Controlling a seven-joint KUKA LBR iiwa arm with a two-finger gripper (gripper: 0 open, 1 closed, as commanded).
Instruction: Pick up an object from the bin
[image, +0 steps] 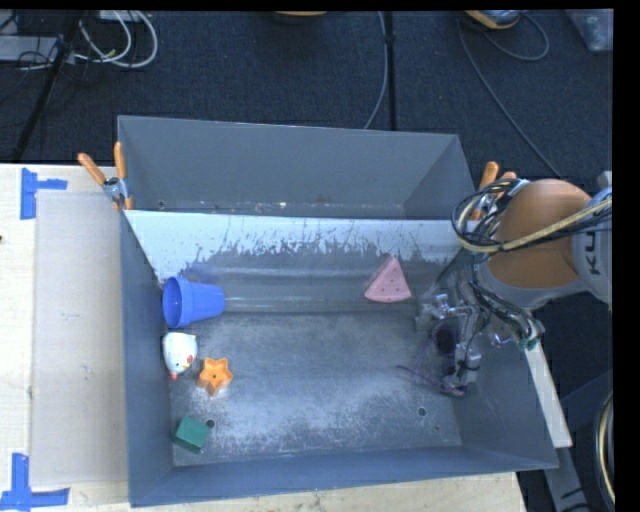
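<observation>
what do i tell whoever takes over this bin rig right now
Gripper: down low at the right side of the bin; nothing can be made out in its grasp.
Nearest things: a thin dark strip on the floor right beside it, and a pink wedge against the back wall.
Left side: blue cup lying on its side, then white toy, orange star piece and green block towards the front.
Done: nothing is lifted out yet.
Left: close on one thing and raise it clear of the bin.
</observation>
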